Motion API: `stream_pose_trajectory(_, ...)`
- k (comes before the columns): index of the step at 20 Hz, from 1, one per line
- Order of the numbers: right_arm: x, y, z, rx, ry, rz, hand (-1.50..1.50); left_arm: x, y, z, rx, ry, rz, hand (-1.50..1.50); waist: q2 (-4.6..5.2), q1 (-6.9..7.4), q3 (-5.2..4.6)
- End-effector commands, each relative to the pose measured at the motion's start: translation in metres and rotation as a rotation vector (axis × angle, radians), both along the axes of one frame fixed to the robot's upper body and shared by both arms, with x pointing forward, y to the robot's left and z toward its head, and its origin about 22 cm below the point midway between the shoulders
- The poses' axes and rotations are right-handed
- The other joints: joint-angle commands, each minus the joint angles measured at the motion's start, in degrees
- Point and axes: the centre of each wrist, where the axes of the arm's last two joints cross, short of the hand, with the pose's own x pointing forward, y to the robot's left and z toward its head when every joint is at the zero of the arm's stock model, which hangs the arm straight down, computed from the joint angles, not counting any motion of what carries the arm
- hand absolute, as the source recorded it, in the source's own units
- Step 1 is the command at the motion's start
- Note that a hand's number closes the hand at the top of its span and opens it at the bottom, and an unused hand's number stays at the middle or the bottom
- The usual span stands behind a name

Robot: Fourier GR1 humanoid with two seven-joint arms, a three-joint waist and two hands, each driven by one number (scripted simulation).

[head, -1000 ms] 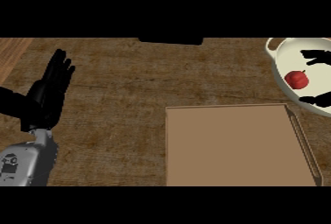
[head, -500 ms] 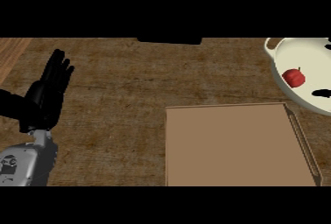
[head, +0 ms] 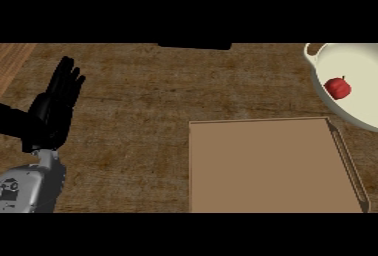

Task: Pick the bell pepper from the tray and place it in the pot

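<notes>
- Head view: the left hand (head: 55, 107) shows at the view's left side, resting above the table (head: 140, 100) with its fingers straight and spread apart, pointing away toward the far edge, and holding nothing.
- Its grey forearm (head: 29, 187) comes in from the lower left corner.
- The right hand shows nowhere in this view.
- The bell pepper (head: 339, 87) is red, with a small dark stem on top, and lies inside the pot (head: 319, 62) at the upper right, on the pot's pale floor near its left wall.
- The pot is cream-white and round, cut off by the view's right edge; a small handle sticks out at its upper left rim.
- The tray (head: 266, 165) is a flat brown rectangle with a low raised rim, lying on the table in the lower right part of the view, just beside the pot's near edge.
- The table has a dark brown, rough-grained top; a lighter wooden strip (head: 15, 62) runs along its upper left corner.
- A black shape (head: 193, 46) sits at the table's far edge, near the middle; I cannot tell what it is.
- The left hand is well apart from tray, pot and bell pepper.
</notes>
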Motion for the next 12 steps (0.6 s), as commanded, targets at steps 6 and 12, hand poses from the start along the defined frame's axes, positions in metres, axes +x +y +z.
stream_pose_trajectory(6,-0.023,-0.026,0.014,0.064,-0.019,0.115,-1.50,-0.001,-0.001,0.000,0.000,-0.001,-0.006,0.00,0.37,0.16,0.26)
stream_pose_trajectory(12,-0.032,-0.035,0.019,0.073,-0.009,0.103,-1.50,-0.002,-0.002,0.001,-0.004,-0.015,-0.006,0.00,0.39,0.08,0.37)
